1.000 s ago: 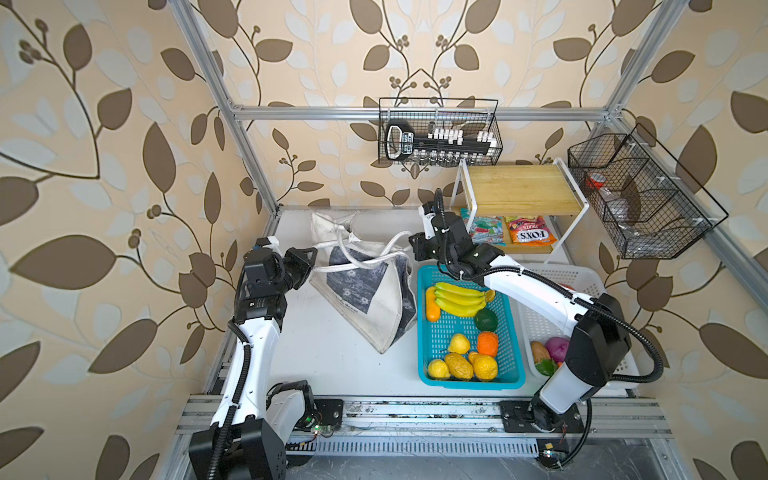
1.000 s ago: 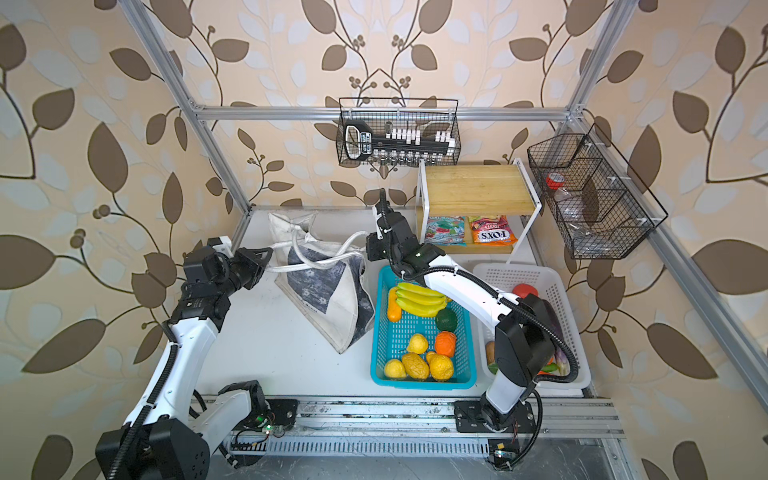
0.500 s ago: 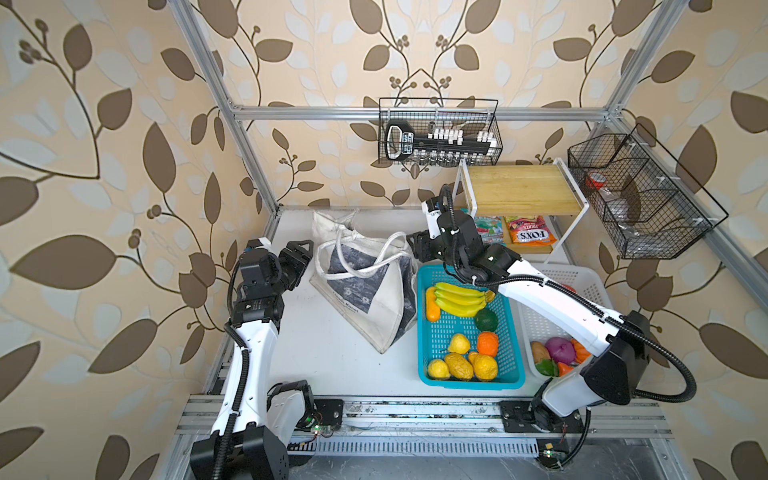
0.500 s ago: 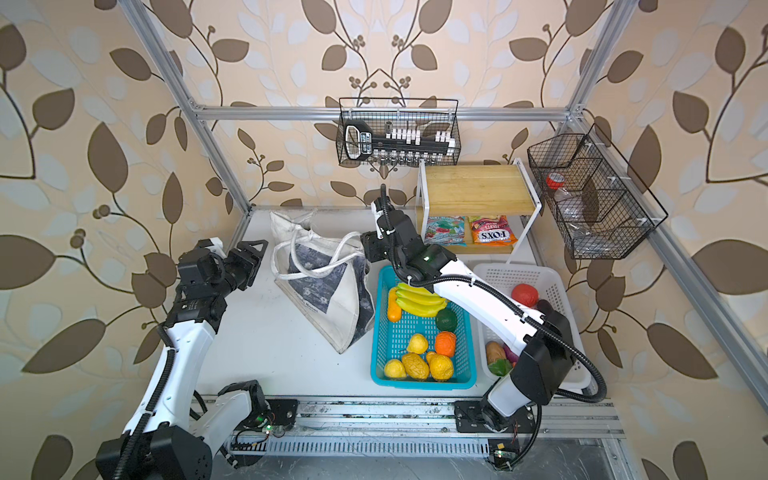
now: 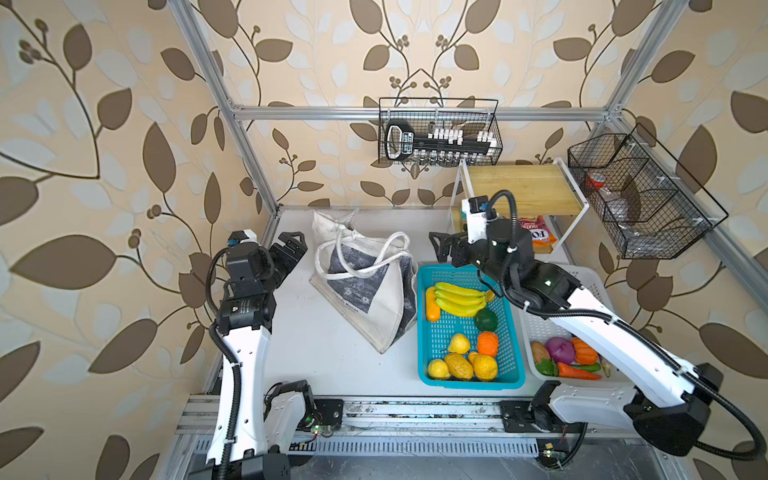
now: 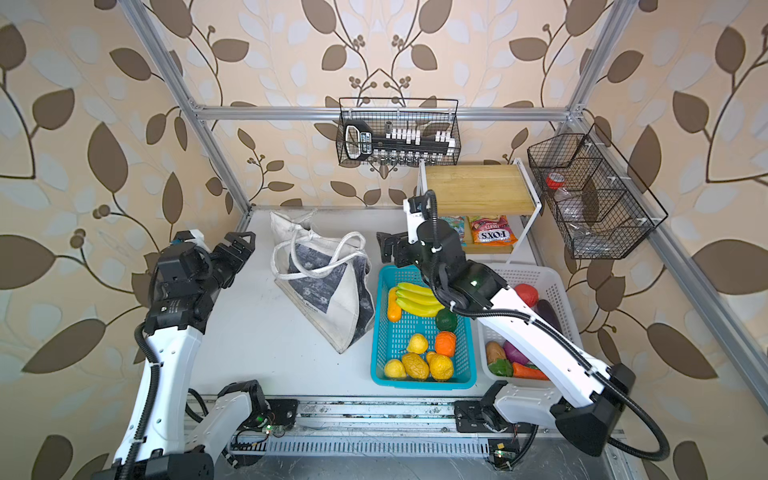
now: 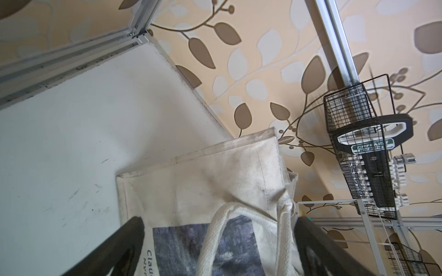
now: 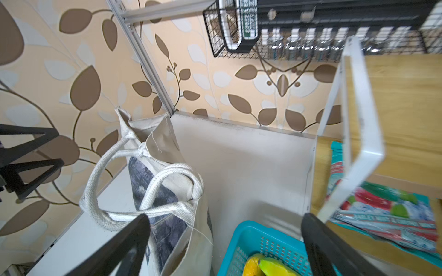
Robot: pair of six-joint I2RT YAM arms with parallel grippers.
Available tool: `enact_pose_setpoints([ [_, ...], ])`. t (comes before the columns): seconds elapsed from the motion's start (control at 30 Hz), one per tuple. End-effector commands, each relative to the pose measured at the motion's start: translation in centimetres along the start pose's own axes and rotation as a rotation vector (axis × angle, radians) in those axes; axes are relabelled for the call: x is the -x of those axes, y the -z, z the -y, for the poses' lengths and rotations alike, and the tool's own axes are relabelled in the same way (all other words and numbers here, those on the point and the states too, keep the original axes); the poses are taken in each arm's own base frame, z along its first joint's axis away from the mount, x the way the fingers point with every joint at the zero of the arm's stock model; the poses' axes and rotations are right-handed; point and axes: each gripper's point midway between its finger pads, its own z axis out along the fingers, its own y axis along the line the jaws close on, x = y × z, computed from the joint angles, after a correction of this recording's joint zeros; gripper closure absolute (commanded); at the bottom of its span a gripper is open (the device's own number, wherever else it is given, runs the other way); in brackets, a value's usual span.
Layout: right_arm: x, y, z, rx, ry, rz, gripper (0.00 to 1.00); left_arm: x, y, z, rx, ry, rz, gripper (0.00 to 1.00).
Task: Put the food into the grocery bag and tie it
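The grocery bag (image 5: 353, 286) stands slumped at mid-table, its thick white handles (image 5: 365, 259) lying loosely crossed over its mouth. My left gripper (image 5: 293, 245) hovers just left of the bag, open and empty; in the left wrist view it (image 7: 220, 222) frames the bag (image 7: 215, 176). My right gripper (image 5: 442, 245) is open and empty just right of the bag, above the back edge of the blue basket; its wrist view (image 8: 226, 218) shows the handles (image 8: 148, 193). A banana bunch (image 5: 457, 297) and orange (image 5: 487, 343) lie in the blue basket, a carrot (image 5: 577, 371) in the white one. Snack packets (image 5: 538, 230) lie under the shelf.
The blue basket (image 5: 469, 383) with several toy fruits sits right of the bag, the white basket (image 5: 590, 274) beside it. A wooden shelf rack (image 5: 519, 189) stands at the back right. Wire baskets hang on the back wall (image 5: 440, 133) and right frame (image 5: 636, 199).
Both grippers were shut on the bag's handles and pulling them apart. They have opened, let go and drawn back, and the handles have fallen onto the bag.
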Motion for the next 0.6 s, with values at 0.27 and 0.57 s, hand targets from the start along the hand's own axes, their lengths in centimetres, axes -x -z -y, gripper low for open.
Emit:
enact_pose_setpoints([
  [0.27,-6.5,6.0,10.6,-0.191,-0.033,-0.030,0.01,-4.7,2.2,-7.3,0.183,-0.291,-0.031,0.01],
  [0.57,-12.7,6.3,19.7,-0.385,-0.188,-0.095,0.00,-8.0,0.3,-8.6,0.122,-0.367,-0.137,0.01],
])
